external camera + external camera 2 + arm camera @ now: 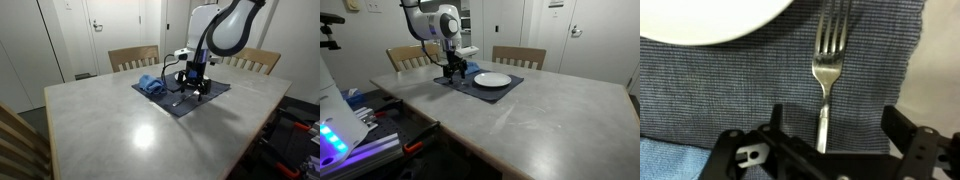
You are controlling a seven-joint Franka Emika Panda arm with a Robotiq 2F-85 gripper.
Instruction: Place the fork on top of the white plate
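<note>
Hovering the gripper low over the blue-grey placemat, jaws spread wide, nothing held. The fork lies flat on the mat, tines pointing away from me. Its handle runs back between my two fingers without touching either. (me)

How do you expect it to handle? (bench partner)

Metal by the shine, so I judge it stiff, light and slick. It sits very low on the weave, so the pads would need to reach right down to the mat. Best hold, I think, is across the narrow handle near its middle, so it does not tip tines-down when lifted. A pinch near the handle's end risks it swinging. (me)

And the target? (bench partner)

The white plate is just beside the fork's tines, on the same mat. Only an arc of its rim shows in the wrist view. In an exterior view the white plate looks bare, with nothing on it that I can make out. A blue cloth lies at the mat's near corner in the wrist view, apart from the fork. (me)
</note>
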